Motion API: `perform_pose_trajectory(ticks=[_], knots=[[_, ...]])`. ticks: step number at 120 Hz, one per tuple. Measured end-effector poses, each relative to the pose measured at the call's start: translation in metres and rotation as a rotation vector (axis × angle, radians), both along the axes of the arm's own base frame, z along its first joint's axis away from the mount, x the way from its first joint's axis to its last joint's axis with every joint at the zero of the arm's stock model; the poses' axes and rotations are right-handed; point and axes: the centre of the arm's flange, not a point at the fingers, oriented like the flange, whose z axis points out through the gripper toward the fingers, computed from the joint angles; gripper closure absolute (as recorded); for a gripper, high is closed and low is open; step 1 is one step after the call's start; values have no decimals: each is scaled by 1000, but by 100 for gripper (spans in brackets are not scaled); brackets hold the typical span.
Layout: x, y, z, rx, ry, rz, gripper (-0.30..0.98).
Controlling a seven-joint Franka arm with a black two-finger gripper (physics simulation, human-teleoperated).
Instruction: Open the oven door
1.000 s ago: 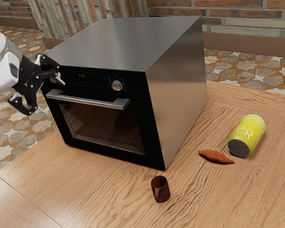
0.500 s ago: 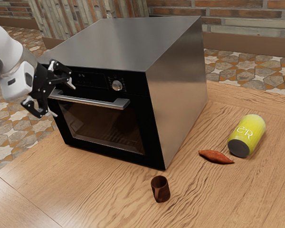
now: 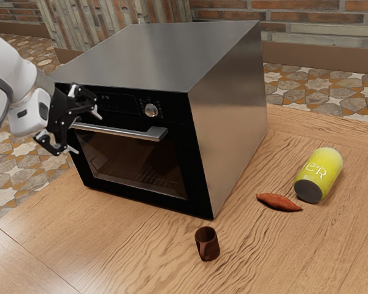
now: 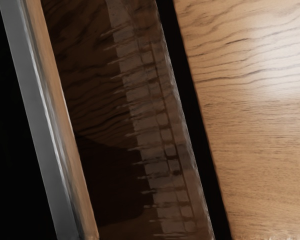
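As if to straddle the handle (image 3: pixel 119 131) and pull the closed oven door (image 3: pixel 135 164), holds the gripper (image 3: pixel 86 133) spread apart.

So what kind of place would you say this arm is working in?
Probably a simulated kitchen or dining room: a black and steel oven sits on a wooden table, and a brown mug stands nearby, with a brick wall behind.
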Motion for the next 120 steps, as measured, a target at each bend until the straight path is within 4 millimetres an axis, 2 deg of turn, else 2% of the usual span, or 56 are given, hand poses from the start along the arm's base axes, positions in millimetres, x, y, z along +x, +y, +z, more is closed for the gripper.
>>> perform_pose_trajectory(ticks=[12, 40, 48, 56, 64, 72, 78, 83, 87, 92, 96, 103, 106, 110, 114, 117, 120], knots=[[0, 6, -4, 0, 3, 5, 0], [-3, 5, -19, -6, 22, -8, -2], [-8, 5, -20, -14, 21, -13, -4], [-18, 4, -23, -28, 19, -23, -1], [-37, 3, -27, -52, 8, -41, 0], [-67, 0, -36, -76, -2, -70, 0], [-106, 0, -48, -93, -19, -85, 0], [-143, -7, -60, -87, -25, -92, 0], [-175, -11, -63, -79, -46, -85, 0], [-223, -10, -44, -72, -117, -75, 0], [-249, -17, -21, -46, -158, -73, 0], [-281, -7, 58, -76, -259, -39, 0], [-282, 1, 96, -127, -296, -46, 0], [-268, 2, 145, -178, -313, -75, 0], [-228, -7, 192, -195, -288, -74, 0], [-191, -23, 210, -200, -247, -65, 0], [-153, -42, 216, -200, -199, -44, 0]])
